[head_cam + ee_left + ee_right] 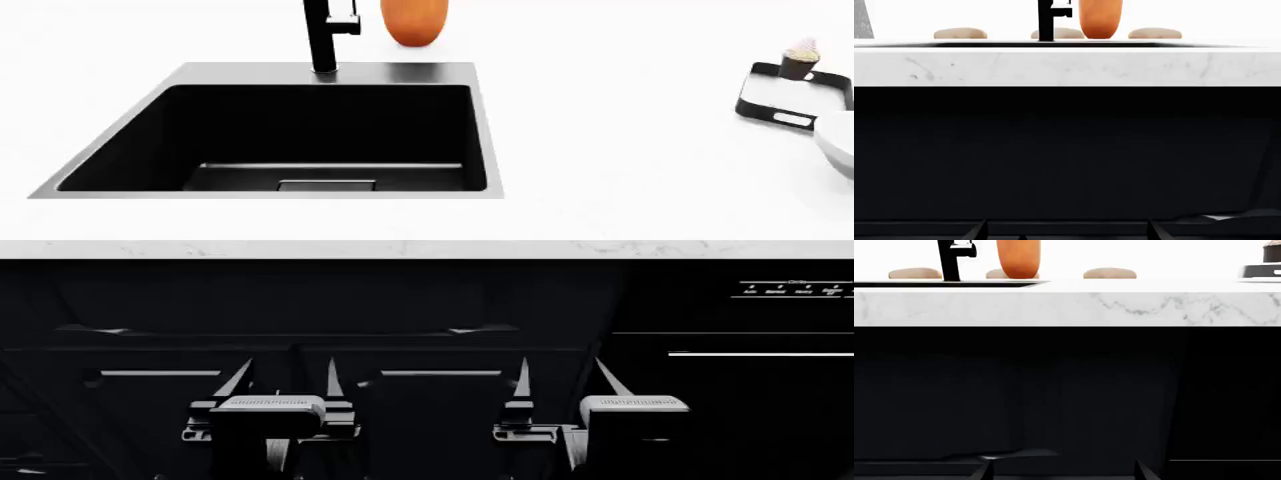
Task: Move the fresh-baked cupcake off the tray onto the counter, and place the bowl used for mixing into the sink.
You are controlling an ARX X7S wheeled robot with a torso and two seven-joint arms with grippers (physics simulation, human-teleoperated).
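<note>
Both of my grippers, left gripper [274,385] and right gripper [567,385], hang low by the dark cupboards with fingers spread open, holding nothing. Above and ahead of the fingers are the big counter [627,140] and sink [287,135]; far off past my right fingers sit the bowl [841,140], then the tray [787,100], long side running away from me, then the upright cupcake [801,58]. I think a lifting arm could bump the counter's thick edge.
</note>
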